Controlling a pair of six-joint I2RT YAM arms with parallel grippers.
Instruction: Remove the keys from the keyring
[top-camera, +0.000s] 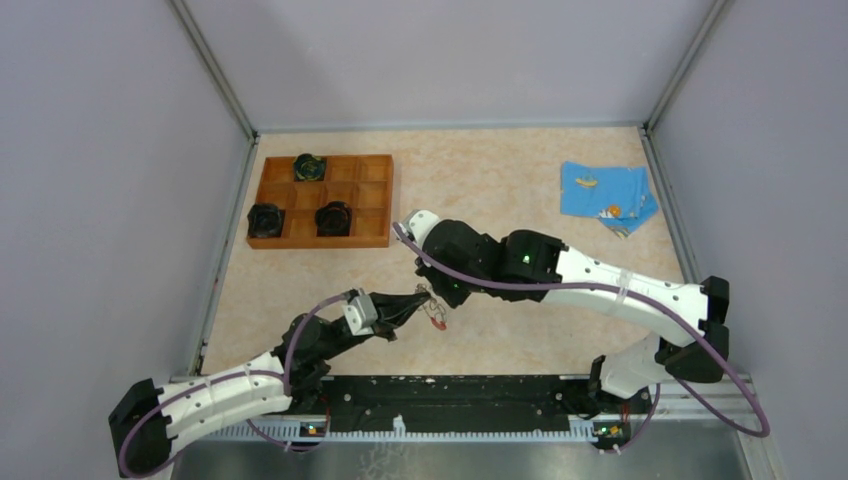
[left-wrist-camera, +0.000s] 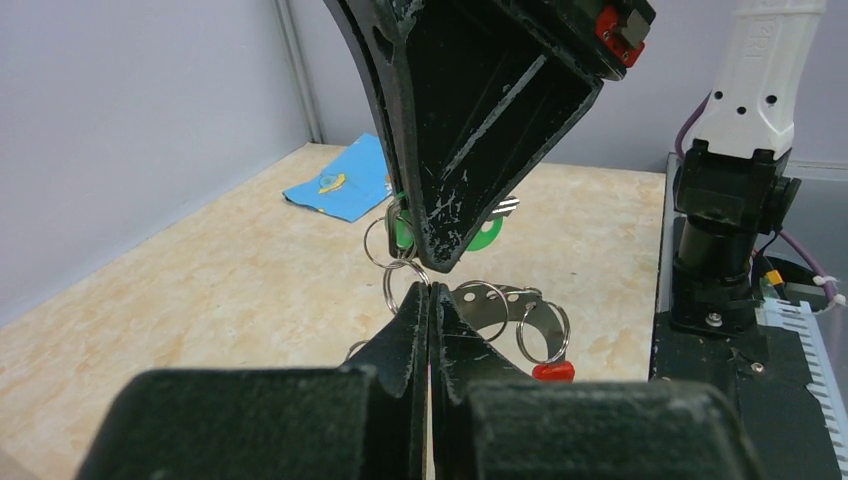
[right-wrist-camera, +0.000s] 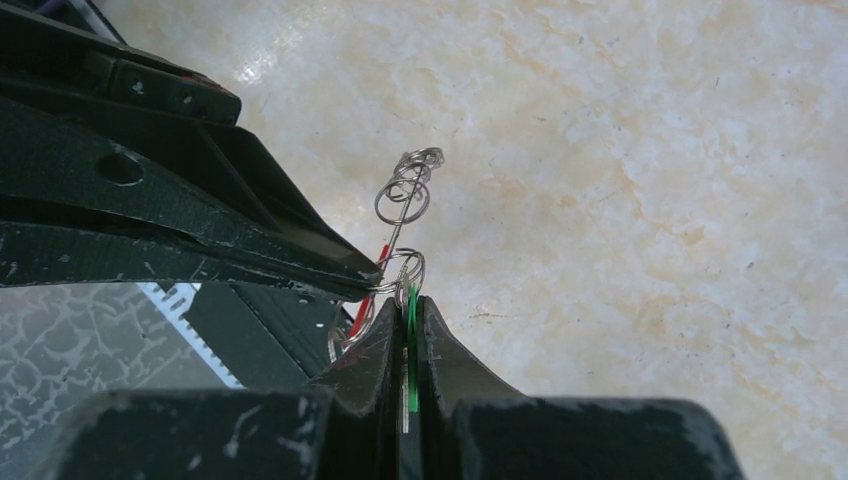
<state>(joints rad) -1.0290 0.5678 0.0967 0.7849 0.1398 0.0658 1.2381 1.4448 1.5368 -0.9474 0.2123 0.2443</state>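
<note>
Top external: three black pucks (top-camera: 333, 218) in wooden tray (top-camera: 372, 196), keyring (top-camera: 437, 319) apart.

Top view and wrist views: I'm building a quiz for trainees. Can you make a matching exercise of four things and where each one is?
Things:
1 key
2 keyring
3 cloth
4 tray

Places:
a far left of table
b clamped in right gripper
c far right of table
d pinched by left gripper

Pairs: 1-b, 2-d, 3-c, 4-a
</note>
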